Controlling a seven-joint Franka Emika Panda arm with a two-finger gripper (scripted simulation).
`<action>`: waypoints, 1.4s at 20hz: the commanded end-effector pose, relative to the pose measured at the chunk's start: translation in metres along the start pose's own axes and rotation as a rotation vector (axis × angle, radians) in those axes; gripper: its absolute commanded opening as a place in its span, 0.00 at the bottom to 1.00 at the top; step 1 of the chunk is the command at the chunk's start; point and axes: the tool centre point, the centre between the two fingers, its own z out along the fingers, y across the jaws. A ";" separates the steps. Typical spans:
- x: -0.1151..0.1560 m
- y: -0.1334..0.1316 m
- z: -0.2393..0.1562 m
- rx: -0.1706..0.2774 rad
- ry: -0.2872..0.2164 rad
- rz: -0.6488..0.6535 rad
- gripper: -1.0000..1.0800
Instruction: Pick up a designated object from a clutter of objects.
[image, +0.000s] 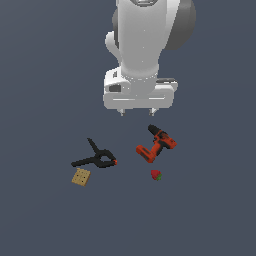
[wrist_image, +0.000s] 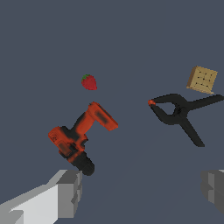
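The tiny red strawberry (image: 156, 175) with a green top lies on the dark floor, just in front of the orange-red and black drill (image: 156, 144). In the wrist view the strawberry (wrist_image: 89, 82) lies beyond the drill (wrist_image: 81, 136). The black spring clamp (image: 97, 158) and the tan square cracker (image: 81, 177) lie toward the exterior view's left; both show in the wrist view, clamp (wrist_image: 180, 113) and cracker (wrist_image: 202, 79). My gripper (image: 136, 113) hangs open and empty well above the objects, behind the drill. Its grey fingers (wrist_image: 70, 192) stand wide apart.
The dark grey floor (image: 210, 210) spreads around the four objects. The white arm body (image: 145, 40) rises above the gripper at the back of the scene.
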 end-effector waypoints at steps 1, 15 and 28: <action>0.000 0.000 0.000 0.000 0.000 0.000 0.96; 0.002 -0.004 -0.006 -0.028 -0.006 -0.047 0.96; 0.042 -0.021 0.036 -0.036 0.013 -0.061 0.96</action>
